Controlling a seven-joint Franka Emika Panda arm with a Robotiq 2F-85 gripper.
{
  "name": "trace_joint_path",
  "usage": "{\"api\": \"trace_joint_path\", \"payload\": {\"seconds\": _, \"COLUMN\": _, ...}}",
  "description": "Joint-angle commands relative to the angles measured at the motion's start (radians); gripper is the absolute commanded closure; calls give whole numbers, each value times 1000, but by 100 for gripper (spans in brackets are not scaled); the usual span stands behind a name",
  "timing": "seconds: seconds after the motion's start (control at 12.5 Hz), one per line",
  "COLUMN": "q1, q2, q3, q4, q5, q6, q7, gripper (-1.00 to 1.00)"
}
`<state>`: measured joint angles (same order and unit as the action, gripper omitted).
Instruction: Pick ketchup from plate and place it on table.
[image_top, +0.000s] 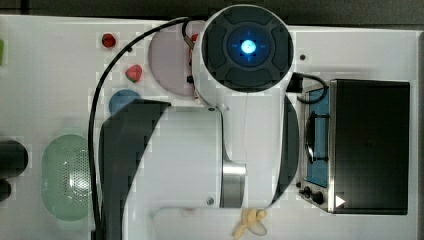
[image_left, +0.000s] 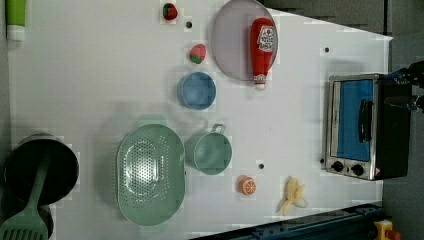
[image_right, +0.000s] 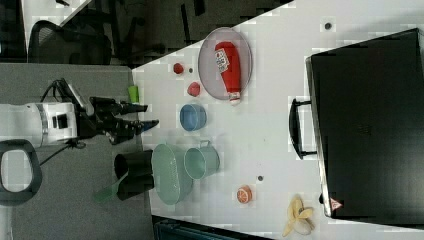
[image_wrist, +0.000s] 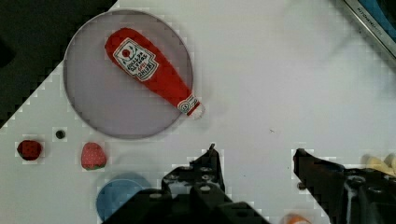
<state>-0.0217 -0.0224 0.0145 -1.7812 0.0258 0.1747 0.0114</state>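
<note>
The red ketchup (image_wrist: 149, 70) bottle lies flat on the pale lilac plate (image_wrist: 93, 102), its capped neck reaching just past the rim onto the white table (image_wrist: 280, 70). My gripper (image_wrist: 257, 156) is open with nothing between its dark fingers (image_wrist: 212, 161), well short of the bottle. The right view has the gripper (image_right: 146, 115) high above the table, far from the ketchup (image_right: 229, 65) and plate (image_right: 212, 75). The left view gives the ketchup (image_left: 262, 47) on the plate (image_left: 230, 42). In the top view my arm covers the right part of the plate (image_top: 167, 60).
Two strawberries (image_left: 170, 11) (image_left: 198, 53), a blue bowl (image_left: 196, 90), a green cup (image_left: 212, 152) and a green perforated basket (image_left: 150, 172) lie near the plate. A toaster oven (image_left: 357, 127), an orange slice (image_left: 247, 185) and a banana (image_left: 294, 195) stand farther off.
</note>
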Motion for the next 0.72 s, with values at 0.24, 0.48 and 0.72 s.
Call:
{"api": "trace_joint_path", "payload": {"seconds": 0.24, "q1": -101, "q2": -192, "q3": 22, "q4": -88, "q5": 22, "q6": -188, "q7": -1, "gripper": -99}}
{"api": "trace_joint_path", "payload": {"seconds": 0.48, "q1": -93, "q2": -143, "q3": 39, "q4": -87, "q5": 22, "q6": -157, "q7": -11, "gripper": -100}}
{"api": "trace_joint_path", "payload": {"seconds": 0.72, "q1": -88, "q2": -60, "q3": 67, "q4": -87, "q5": 22, "q6": -93, "q7": -11, "gripper": -100}}
